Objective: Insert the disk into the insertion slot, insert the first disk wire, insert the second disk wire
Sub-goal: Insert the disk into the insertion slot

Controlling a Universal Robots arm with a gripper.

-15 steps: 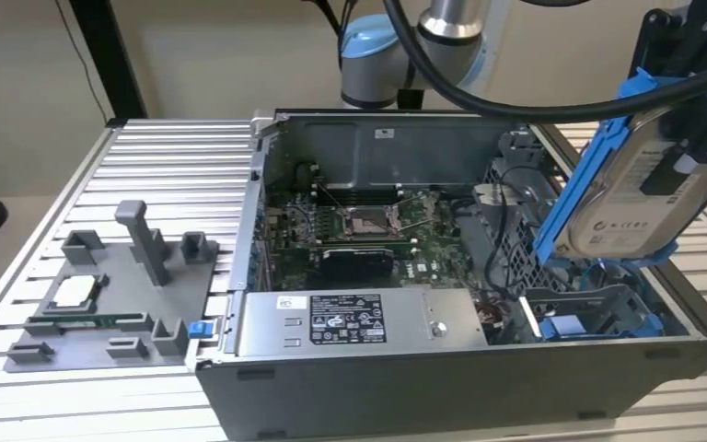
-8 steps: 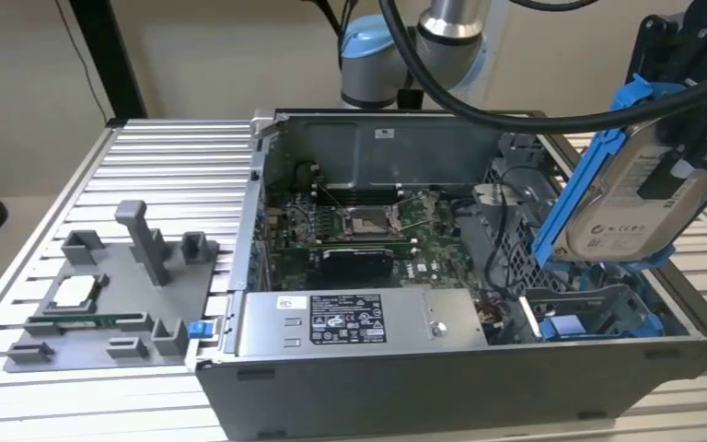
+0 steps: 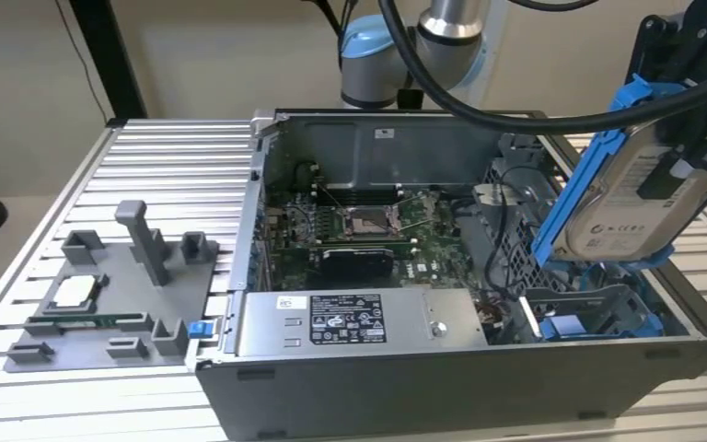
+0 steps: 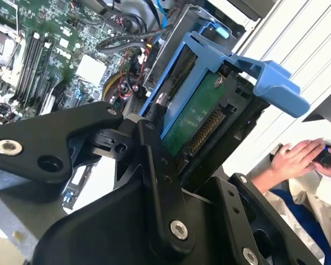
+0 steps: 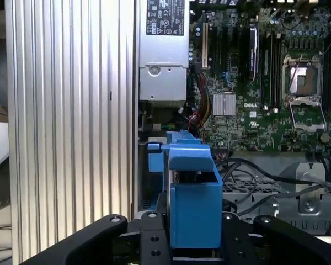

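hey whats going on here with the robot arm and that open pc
The arm's gripper is shut on the disk, a hard drive in a blue carrier, and holds it tilted over the open computer case. The drive's lower end is above the insertion slot, on the exterior view's right, but it is not seated there. In the second wrist view its connector has no wire plugged in.

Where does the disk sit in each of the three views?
Exterior view: disk, tilted, over the insertion slot at the exterior view's right.
Second wrist view: disk, green underside showing, close before the camera.
First wrist view: disk end-on, nearest the camera.
Shared landmark: the motherboard.
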